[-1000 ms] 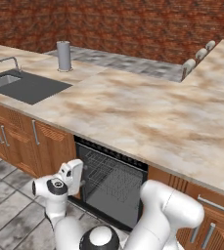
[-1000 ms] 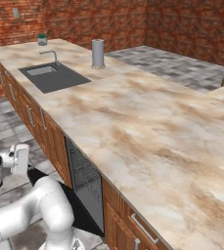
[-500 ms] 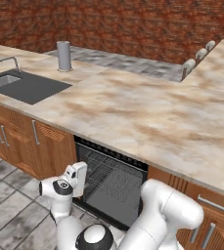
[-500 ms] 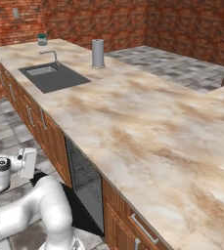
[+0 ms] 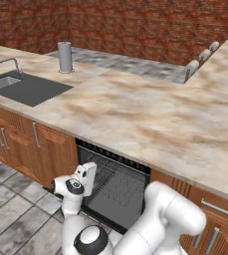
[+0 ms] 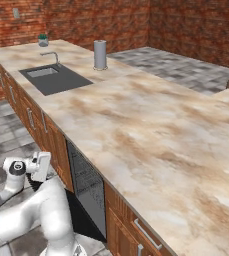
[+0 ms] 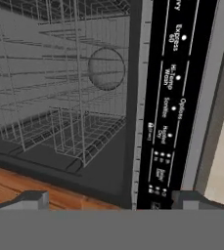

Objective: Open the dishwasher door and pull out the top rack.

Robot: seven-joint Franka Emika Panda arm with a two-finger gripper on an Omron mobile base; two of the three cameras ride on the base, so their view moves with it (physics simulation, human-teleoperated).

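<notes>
Left base view: the dishwasher cavity stands open under the marble counter (image 5: 150,114), with the top rack (image 5: 116,180) showing as a grey wire grid just inside the opening. The dishwasher door (image 5: 105,215) appears dropped flat at the cavity's 6 o'clock, mostly behind the white arm. The gripper (image 5: 89,178) sits at the opening's 9 o'clock corner, facing in; its jaws stand spread, with nothing between them. The sink (image 5: 23,88) lies well off toward 10 o'clock, a grey cylinder (image 5: 64,57) beyond it.

Right base view: the same opening is seen edge-on as a dark slot below the counter, the rack's wire (image 6: 88,187) faint inside. The gripper (image 6: 40,166) hovers at 9 o'clock of the slot, apart from it.

Hand view (rolled sideways, so the control strip (image 7: 169,105) runs top to bottom): the rack (image 7: 59,93) fills 10 o'clock, still seated in the tub, and both it and the tub look empty of dishes. The finger tips (image 7: 33,199) are set wide at the bottom edge, touching nothing.

Judgement: thin stiff wire, light and rolling on rails, so it should slide easily; the front rim wire near the middle is the place to pinch, pulling straight so it does not rack sideways.
</notes>
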